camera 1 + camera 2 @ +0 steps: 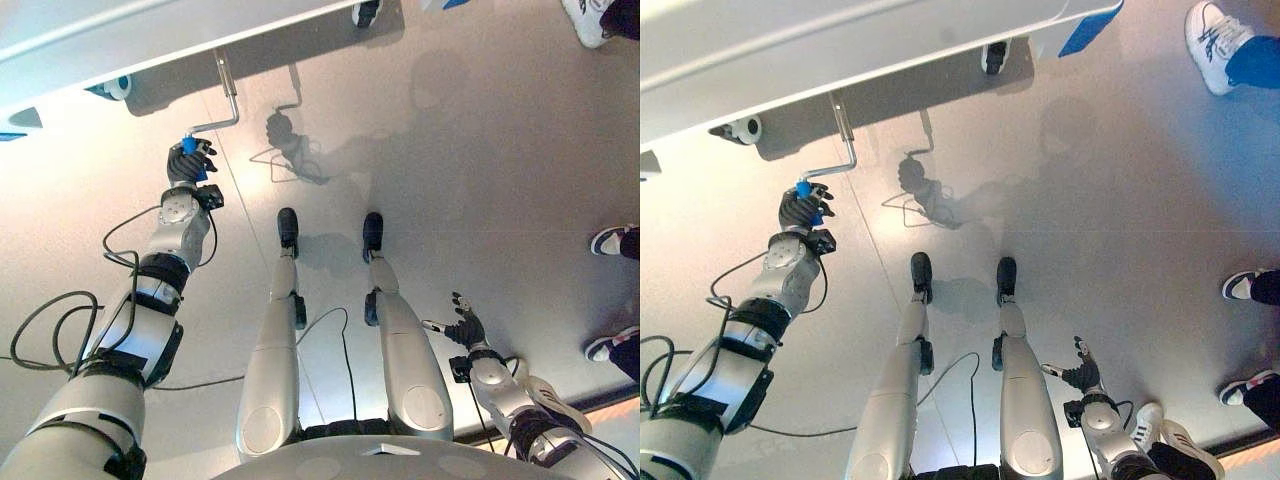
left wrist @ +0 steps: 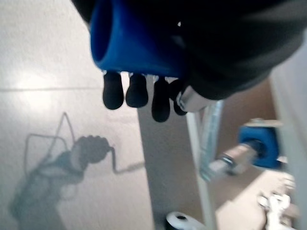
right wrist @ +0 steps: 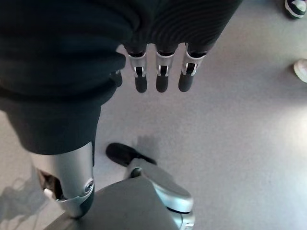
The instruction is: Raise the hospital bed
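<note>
Right hand (image 1: 466,330) low at 5 o'clock, fingers straight, relaxed, holding nothing. Left hand (image 1: 188,162) at 10 o'clock, curled round blue cylindrical grip (image 2: 136,40) of bent metal crank (image 1: 228,95) under white bed frame (image 1: 120,40).

White hospital bed (image 1: 840,40) seen along upper edge, frame over grey floor. Bent silver crank (image 1: 228,95) hangs from bed underside; blue grip (image 1: 188,145) at its end is enclosed by left hand (image 1: 188,165).
</note>
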You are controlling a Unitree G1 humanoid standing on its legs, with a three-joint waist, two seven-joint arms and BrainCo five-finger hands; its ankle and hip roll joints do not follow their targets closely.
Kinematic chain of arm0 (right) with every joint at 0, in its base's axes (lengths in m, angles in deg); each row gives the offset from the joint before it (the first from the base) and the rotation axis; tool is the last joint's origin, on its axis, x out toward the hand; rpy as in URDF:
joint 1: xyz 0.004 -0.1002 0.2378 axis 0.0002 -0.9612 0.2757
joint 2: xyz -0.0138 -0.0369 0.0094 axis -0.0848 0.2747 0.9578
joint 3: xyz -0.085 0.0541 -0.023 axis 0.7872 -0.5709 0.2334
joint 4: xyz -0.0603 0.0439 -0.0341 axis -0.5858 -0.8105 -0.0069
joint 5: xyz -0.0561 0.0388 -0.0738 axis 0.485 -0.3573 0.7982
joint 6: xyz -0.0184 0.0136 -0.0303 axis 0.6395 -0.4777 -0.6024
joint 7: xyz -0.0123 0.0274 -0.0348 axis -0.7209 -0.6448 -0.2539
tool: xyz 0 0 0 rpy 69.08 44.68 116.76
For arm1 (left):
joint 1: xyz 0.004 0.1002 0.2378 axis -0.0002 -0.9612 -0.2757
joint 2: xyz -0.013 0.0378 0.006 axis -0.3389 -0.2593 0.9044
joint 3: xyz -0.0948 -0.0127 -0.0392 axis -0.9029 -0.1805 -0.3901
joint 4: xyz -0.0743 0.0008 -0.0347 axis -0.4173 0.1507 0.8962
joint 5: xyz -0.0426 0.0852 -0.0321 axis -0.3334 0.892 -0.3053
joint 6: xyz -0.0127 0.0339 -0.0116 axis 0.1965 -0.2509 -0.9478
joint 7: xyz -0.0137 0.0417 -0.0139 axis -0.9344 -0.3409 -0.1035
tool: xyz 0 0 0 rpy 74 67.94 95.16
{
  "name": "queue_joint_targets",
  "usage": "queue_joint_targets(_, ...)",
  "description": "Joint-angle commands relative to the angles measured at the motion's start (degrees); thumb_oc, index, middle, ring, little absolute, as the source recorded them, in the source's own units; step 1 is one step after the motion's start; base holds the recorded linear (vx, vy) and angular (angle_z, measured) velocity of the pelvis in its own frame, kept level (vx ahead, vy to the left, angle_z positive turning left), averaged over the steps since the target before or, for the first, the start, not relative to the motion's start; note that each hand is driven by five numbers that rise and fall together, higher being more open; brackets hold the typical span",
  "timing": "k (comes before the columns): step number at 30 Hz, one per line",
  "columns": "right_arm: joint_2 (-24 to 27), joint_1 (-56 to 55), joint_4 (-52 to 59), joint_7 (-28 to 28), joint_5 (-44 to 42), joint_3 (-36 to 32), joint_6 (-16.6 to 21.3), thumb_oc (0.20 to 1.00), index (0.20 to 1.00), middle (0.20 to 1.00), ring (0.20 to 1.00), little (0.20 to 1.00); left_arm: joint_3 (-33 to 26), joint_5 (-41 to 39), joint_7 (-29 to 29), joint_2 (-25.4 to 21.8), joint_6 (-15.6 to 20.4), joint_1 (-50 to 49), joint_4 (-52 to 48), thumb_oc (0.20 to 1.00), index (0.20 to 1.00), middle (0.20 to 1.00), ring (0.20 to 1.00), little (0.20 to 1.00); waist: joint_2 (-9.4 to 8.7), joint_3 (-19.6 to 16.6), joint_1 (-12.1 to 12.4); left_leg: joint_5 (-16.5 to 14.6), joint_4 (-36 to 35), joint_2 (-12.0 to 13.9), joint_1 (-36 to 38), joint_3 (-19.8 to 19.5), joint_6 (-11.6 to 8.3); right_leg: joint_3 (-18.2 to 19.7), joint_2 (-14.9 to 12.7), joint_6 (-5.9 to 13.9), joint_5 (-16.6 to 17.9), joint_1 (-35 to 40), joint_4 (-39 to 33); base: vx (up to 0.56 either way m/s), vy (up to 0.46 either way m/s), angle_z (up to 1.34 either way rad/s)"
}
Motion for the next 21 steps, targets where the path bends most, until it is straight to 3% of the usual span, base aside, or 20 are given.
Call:
queue_joint_targets(1,0.2,-1.1,2.2,0.7,-1.6,0.8,1.0,1.0,1.0,1.0,1.0,1.0,-3.7,2.3,-1.9,-6.7,1.4,4.5,5.4,0.2,0.2,0.2,0.2,0.2,-4.65,-0.1,1.2,-5.1,0.0,-2.2,3.8,4.4,-1.91,2.8,-1.1,2.39,0.3,-5.5,6.2,0.02,0.041,-0.03)
queue_joint_targets(21,2.1,-2.0,9.5,2.5,-1.2,4.0,3.1,1.0,1.0,1.0,1.0,1.0,-1.4,8.1,-3.8,-6.3,-1.0,13.3,13.4,0.2,0.2,0.2,0.2,0.2,-5.22,-0.1,-3.9,-5.7,0.0,-0.5,-2.2,9.7,-2.23,8.7,1.2,2.7,3.5,-15.0,4.8,0.01,-0.003,-0.13)
